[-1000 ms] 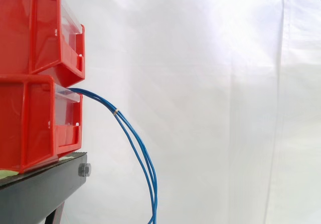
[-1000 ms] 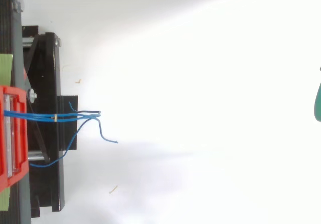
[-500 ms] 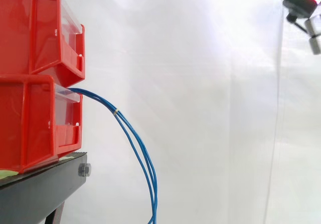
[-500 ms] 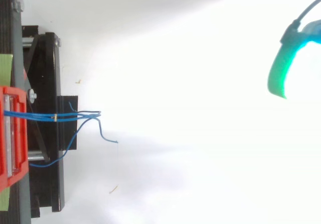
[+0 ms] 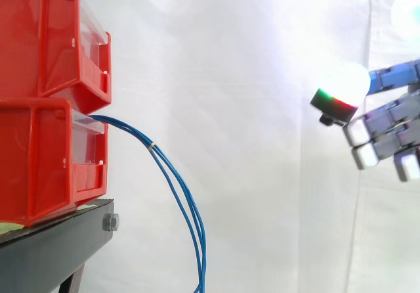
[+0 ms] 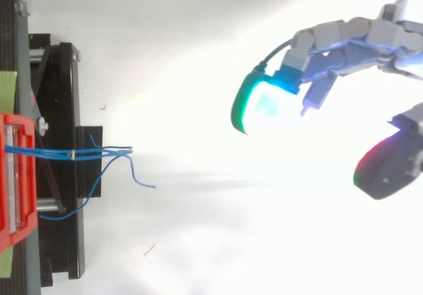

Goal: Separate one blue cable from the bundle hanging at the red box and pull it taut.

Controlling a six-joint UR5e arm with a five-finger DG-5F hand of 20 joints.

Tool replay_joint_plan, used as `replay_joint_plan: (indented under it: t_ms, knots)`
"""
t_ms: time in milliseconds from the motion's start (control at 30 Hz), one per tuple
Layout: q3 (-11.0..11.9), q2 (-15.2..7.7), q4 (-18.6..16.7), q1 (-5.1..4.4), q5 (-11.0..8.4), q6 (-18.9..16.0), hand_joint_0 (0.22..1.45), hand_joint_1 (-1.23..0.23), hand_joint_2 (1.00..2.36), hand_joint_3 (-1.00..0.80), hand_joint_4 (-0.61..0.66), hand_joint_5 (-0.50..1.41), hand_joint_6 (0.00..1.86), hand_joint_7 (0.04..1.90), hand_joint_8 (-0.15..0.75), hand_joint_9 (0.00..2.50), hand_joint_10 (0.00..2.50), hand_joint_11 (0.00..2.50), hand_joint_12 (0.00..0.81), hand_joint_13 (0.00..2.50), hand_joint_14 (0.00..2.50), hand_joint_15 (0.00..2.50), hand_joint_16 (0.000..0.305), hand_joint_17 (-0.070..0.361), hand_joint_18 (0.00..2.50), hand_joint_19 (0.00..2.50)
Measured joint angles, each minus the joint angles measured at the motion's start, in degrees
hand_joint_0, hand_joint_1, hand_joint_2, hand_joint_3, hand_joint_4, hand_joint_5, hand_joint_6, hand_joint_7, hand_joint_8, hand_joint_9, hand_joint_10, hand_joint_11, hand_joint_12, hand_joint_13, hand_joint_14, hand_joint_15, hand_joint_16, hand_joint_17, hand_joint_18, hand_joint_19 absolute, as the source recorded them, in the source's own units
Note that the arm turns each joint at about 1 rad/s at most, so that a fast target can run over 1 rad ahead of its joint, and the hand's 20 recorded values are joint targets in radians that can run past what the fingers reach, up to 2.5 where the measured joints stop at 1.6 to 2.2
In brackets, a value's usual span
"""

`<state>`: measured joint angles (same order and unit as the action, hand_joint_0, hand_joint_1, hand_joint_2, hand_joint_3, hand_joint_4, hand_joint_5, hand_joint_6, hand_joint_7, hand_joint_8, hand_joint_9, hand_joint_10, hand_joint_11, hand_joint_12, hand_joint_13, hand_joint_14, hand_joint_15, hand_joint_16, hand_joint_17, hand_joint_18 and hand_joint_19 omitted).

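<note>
Blue cables (image 5: 176, 181) come out of the lower red bin (image 5: 46, 158) in a bundle held by a small yellow tie, arc out and hang down below the frame. From above the blue cables (image 6: 99, 153) run right from the red bin (image 6: 14, 182) and fan into loose ends. The hand (image 6: 357, 37) reaches in from the right, open, fingers extended and apart from the thumb, nothing between them. Its glowing fingertips (image 5: 341, 89) stand well to the right of the cables, above their hanging part.
A second red bin (image 5: 52, 37) is stacked on the lower one. Both rest on a black stand (image 5: 59, 247) at the left. A white curtain forms the backdrop, with wide free space between the cables and the hand.
The hand has come in from the right edge, moving left and downward toward the cables. The cables and bins have not moved.
</note>
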<state>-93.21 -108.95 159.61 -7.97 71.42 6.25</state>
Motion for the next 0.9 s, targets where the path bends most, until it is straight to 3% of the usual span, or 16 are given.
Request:
replay_joint_plan:
  t_ms: [233,600,900]
  knots:
    - [1.70,-3.80,-1.51,-0.28,-2.15,-0.42,0.56,-0.59,1.00,-0.50,0.24,-0.19,0.50,0.94,0.167,0.44,0.02,0.76,0.301,0.37,0.02,0.84,0.045,0.102,0.57,0.84]
    - [2.45,-5.60,-6.56,-1.31,-7.93,1.14,0.56,-0.59,1.00,-0.50,0.25,-0.19,0.50,0.94,0.168,0.44,0.02,0.76,0.302,0.37,0.02,0.84,0.045,0.102,0.57,0.84]
    - [5.76,-11.13,-8.20,-1.51,-9.00,0.25,0.56,-0.59,1.00,-0.50,0.25,-0.19,0.50,0.94,0.165,0.44,0.02,0.73,0.301,0.37,0.02,0.83,0.045,0.101,0.58,0.84]
